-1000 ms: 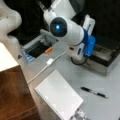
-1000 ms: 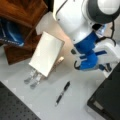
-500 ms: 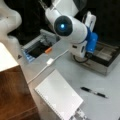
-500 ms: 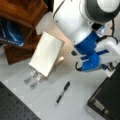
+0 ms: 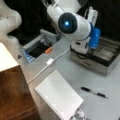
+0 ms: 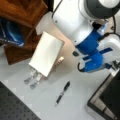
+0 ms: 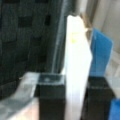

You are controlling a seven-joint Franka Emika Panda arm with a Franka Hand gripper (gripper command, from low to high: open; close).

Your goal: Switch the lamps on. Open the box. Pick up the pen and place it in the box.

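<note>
At a front view's left, a brown wooden block (image 5: 13, 96) is seen, and a white cable (image 5: 48, 62) is laid across the desk (image 5: 75, 72) towards the middle. A white flat slab (image 5: 58, 97) is set below the cable. Right of the slab the pen (image 5: 93, 92) is found lying flat on the desk, untouched, its long axis run nearly left to right with a slight drop to the right. Further right, and above the pen, the box (image 5: 100, 62) is placed, its compartments laid bare, so it is judged already opened. The arm's blue-clad wrist (image 5: 95, 37) is held over the box's left part.

In a front view from the opposite side, the pen (image 6: 62, 93) is seen slanted from lower left to upper right, with the blue wrist (image 6: 96, 62) up to its right and the box (image 6: 105, 105) at the lower right. The pen is thus kept well apart from the tool, on the desk in front of the box's grey side.

In the wrist view the tool (image 7: 75, 83) is shown with its black fingers (image 7: 50, 87) pressed from both sides on a pale strip (image 7: 76, 62) stood upright between them. It may be the edge of the box's lid, though that cannot be told for certain.

Against the earlier pictures, the arm is found raised a little and shifted slightly sideways. The pen and slab are unmoved, but the box's lid is raised further.
</note>
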